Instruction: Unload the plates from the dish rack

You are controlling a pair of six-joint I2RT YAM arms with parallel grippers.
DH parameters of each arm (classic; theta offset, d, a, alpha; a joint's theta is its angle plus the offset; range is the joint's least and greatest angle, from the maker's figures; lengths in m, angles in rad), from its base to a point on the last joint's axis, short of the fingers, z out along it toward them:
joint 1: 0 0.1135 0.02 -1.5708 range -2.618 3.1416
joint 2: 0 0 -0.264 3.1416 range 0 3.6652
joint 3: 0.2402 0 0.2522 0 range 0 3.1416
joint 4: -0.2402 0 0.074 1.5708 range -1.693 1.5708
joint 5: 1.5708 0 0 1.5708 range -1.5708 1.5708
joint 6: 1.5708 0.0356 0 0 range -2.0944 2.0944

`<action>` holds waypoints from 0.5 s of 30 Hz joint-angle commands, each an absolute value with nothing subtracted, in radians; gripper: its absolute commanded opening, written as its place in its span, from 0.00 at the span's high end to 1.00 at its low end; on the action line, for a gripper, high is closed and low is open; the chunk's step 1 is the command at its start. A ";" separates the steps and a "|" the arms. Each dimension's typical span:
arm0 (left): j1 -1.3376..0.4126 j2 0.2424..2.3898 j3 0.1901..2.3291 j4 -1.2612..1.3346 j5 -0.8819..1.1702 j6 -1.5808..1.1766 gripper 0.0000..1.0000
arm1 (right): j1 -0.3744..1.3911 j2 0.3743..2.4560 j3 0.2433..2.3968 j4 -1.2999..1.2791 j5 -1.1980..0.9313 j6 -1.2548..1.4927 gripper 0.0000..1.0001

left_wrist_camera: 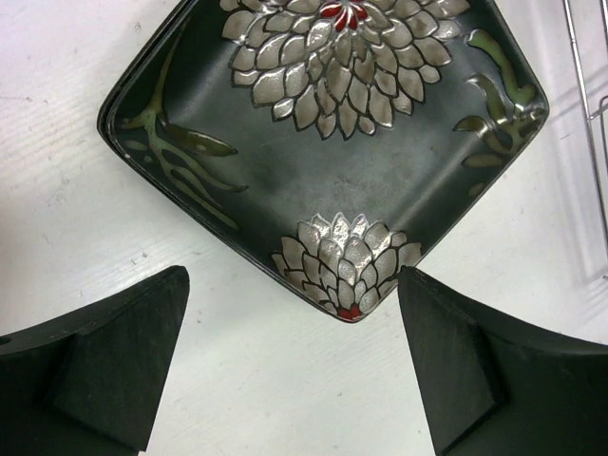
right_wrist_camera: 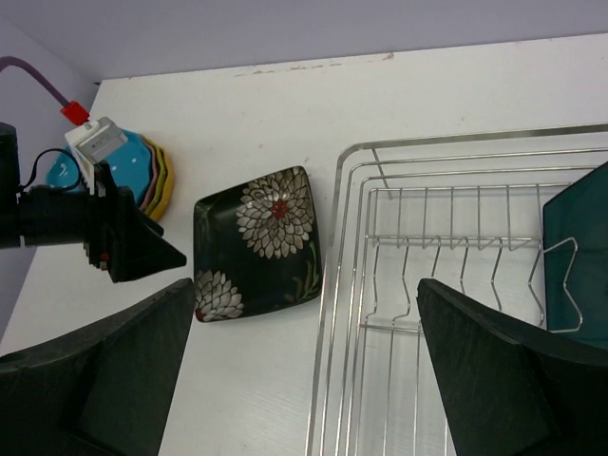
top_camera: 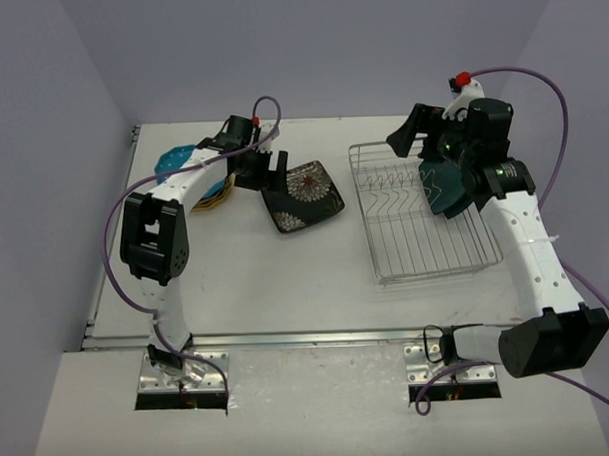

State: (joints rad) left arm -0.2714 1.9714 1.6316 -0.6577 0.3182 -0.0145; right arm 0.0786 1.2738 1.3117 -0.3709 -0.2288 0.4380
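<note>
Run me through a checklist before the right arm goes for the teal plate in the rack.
1. Left gripper open, not gripping the black floral plate: ok.
2. Floral plate lying flat on the table: ok.
3. Right gripper open: ok.
4. Dark teal plate standing in the dish rack: ok.
5. Teal plate's edge between the right gripper's fingers: not ok, it sits off to one side.
6. Stack of round plates apart from the floral plate: ok.
</note>
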 commanded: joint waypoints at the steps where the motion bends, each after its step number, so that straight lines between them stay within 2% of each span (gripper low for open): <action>1: -0.265 1.920 1.613 -0.623 0.303 -0.005 0.11 | 0.072 1.231 1.341 -0.372 -0.195 0.388 0.01; 6: -0.265 1.868 1.617 -0.616 0.291 -0.005 0.11 | 0.072 1.234 1.358 -0.381 -0.141 0.331 0.01; 8: -0.267 1.808 1.604 -0.594 0.270 0.000 0.11 | 0.072 1.266 1.391 -0.415 -0.087 0.232 0.05; 10: -0.267 1.756 1.598 -0.575 0.239 0.028 0.11 | 0.072 1.300 1.422 -0.444 -0.035 0.186 0.14; 11: -0.267 1.702 1.592 -0.564 0.215 0.046 0.11 | 0.070 1.331 1.441 -0.464 0.013 0.111 0.25; 12: -0.267 1.661 1.588 -0.557 0.200 0.057 0.11 | 0.068 1.350 1.456 -0.477 0.042 0.052 0.31; 13: -0.267 1.638 1.587 -0.559 0.194 0.061 0.11 | 0.065 1.357 1.466 -0.487 0.056 0.019 0.33; 15: -0.270 1.587 1.576 -0.577 0.172 0.090 0.11 | 0.045 1.410 1.503 -0.540 0.099 -0.069 0.43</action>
